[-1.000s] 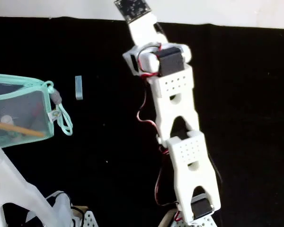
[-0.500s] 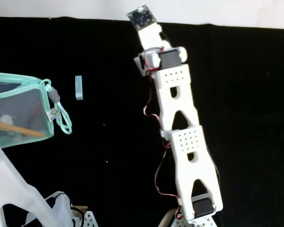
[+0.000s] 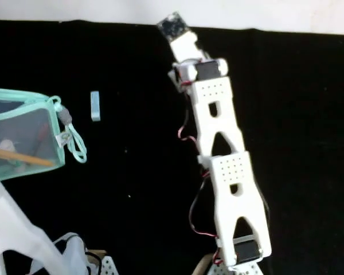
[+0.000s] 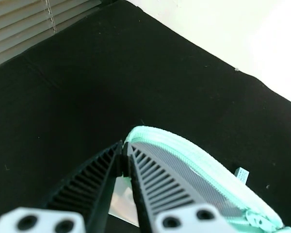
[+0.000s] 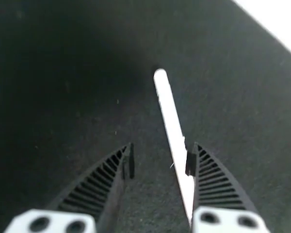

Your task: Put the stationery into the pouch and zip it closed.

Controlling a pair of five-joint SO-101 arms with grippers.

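Currently held: left fingers (image 4: 145, 177) clamped on the mint rim of the pouch (image 4: 194, 167), at the left side of the counter (image 3: 132, 172).
Pen (image 5: 169, 116): white, slim, lying on the black counter between the spread right fingers (image 5: 211, 179) (just beside one).
Handling: likely light, stiff, prone to rolling; pinch mid-shaft.

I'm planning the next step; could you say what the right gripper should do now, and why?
Probably close the right gripper on the pen: it lies between its open fingers, nearer one, while the left gripper grips the pouch rim.
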